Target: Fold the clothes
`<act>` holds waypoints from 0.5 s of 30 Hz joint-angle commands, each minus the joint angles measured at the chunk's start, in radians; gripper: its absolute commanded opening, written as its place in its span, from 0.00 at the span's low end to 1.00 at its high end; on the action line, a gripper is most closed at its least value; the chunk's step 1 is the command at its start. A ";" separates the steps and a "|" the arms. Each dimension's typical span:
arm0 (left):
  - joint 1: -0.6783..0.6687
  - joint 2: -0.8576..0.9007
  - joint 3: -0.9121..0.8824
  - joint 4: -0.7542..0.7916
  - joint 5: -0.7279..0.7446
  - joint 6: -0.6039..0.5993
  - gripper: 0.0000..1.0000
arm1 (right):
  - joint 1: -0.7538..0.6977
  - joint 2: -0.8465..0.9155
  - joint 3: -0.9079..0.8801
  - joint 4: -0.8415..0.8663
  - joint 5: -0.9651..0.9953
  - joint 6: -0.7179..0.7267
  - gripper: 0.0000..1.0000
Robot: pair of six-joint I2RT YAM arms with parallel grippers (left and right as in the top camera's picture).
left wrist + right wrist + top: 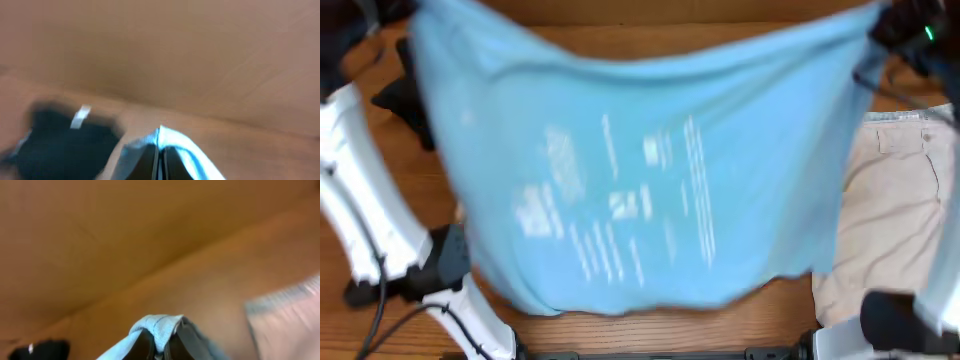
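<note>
T-shirt [640, 180], light blue, hangs spread wide between my two arms, lifted off the table [670, 335] and covering most of the middle of the overhead view. Its white lettering faces the camera but is too smeared to read. The lower hem droops in a curve toward the near edge, and the top edge sags slightly between the two held corners.

On the left wrist view, the left gripper [159, 167] has its jaws pressed together on a fold of the blue cloth, with the fabric rising to a point right at the fingertips. The right gripper [162, 347] is clamped the same way, with a bunched bit of hem (I can see a stitched seam on it) pinched between its dark fingers [145, 347]. From above, each grip sits at an upper corner of the shirt, far left and far right.

A black garment [398, 98] lies on the table at the left, partly hidden behind the shirt. It shows again in the left wrist view with a small pale tag on it, I think, though the picture is soft. Beige shorts [900, 210] lie flat on the right side of the table, waistband toward the far edge, with the shirt's right side hanging in front of their inner edge.
</note>
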 commanded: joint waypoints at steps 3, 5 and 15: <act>-0.046 -0.072 0.053 0.277 0.124 -0.113 0.04 | -0.043 -0.018 0.188 0.095 -0.138 -0.017 0.04; -0.042 -0.109 0.062 0.323 0.106 -0.118 0.04 | -0.067 -0.023 0.253 0.066 -0.138 -0.018 0.04; -0.044 -0.165 0.036 -0.172 -0.096 0.079 0.04 | -0.127 0.007 0.288 -0.328 -0.128 -0.128 0.04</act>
